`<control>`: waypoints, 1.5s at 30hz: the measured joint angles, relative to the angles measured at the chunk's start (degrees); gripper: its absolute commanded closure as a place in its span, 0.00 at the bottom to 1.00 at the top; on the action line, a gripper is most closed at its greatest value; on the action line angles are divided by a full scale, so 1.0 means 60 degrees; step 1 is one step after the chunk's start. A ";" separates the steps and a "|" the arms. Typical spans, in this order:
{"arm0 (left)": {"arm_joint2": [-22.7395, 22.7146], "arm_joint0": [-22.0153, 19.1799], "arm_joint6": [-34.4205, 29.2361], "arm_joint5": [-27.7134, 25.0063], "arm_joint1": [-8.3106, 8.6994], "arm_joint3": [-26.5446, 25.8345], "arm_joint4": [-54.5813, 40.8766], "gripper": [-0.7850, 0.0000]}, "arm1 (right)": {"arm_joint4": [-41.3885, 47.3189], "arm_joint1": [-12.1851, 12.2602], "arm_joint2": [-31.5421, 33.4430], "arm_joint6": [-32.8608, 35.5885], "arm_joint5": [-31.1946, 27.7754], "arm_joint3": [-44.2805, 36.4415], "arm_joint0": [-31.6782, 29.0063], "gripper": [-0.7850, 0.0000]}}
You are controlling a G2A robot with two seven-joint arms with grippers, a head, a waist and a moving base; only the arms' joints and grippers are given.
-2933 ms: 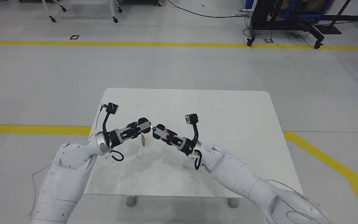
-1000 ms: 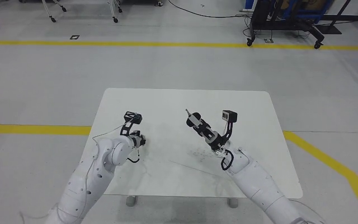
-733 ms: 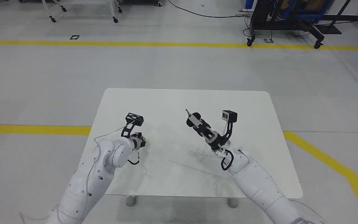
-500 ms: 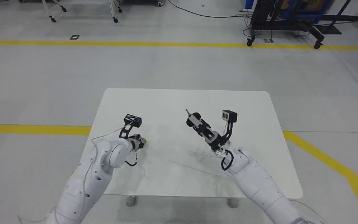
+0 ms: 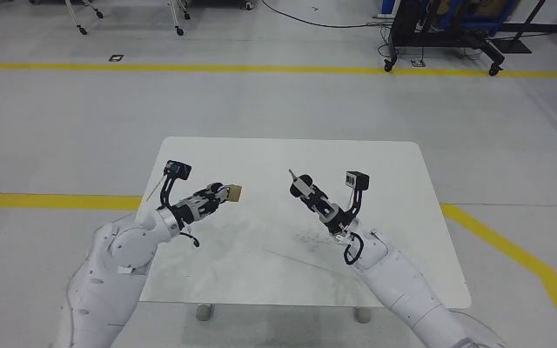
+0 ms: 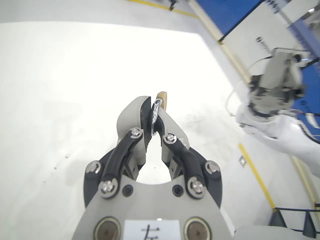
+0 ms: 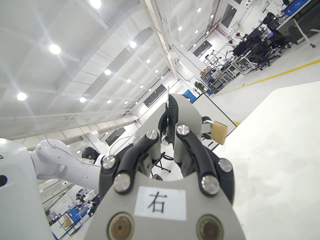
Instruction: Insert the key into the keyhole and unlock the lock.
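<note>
Lock (image 5: 233,191) clamped at left gripper (image 6: 155,104) fingertips, body protruding beyond; key (image 5: 291,175) pinched in right gripper (image 7: 169,104), well apart.

The padlock (image 6: 163,98) is mostly hidden behind the left gripper (image 6: 153,107) in the left wrist view, so just a brass corner can be seen. The key (image 7: 168,92), pinched in the right gripper (image 7: 170,106), is seen only as a thin edge-on sliver. Its teeth can't be made out.

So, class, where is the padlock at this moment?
In the top view the brass padlock is held over the table in the left hand, left of centre, apart from the key in the right hand.
</note>
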 measured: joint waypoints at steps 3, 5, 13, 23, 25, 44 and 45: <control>-0.0104 0.0050 0.0066 -0.0118 0.0019 -0.0039 0.0285 1.00 | 0.0000 0.0000 0.0000 0.0000 0.0000 0.0000 0.0000 1.00; -0.0087 0.0044 0.0061 -0.0099 0.0016 -0.0041 0.0318 1.00 | 0.0000 0.0000 0.0000 0.0000 0.0000 0.0000 0.0000 1.00; 0.0064 -0.0547 -0.2512 0.0131 -0.0020 0.1346 -0.4497 1.00 | -0.0630 -0.0367 -0.0701 -0.0393 0.1026 0.0098 0.0349 1.00; 0.0298 -0.1473 -0.5370 0.0213 0.0037 0.2620 -0.7053 1.00 | -0.0732 -0.1103 -0.1512 -0.1313 0.0510 0.1567 0.1408 1.00; 0.0368 -0.1547 -0.5611 0.0121 0.0044 0.2694 -0.7150 1.00 | -0.0864 -0.1230 -0.1559 -0.1588 0.0607 0.1834 0.1558 1.00; 0.0412 -0.1638 -0.5697 0.0119 0.0163 0.2966 -0.7567 1.00 | -0.1814 -0.1872 -0.2209 -0.1260 0.0237 0.2314 0.1523 1.00; 0.0381 -0.1642 -0.5741 0.0181 0.0169 0.3027 -0.7752 1.00 | -0.1918 -0.1865 -0.2178 -0.1208 0.0208 0.2278 0.1484 1.00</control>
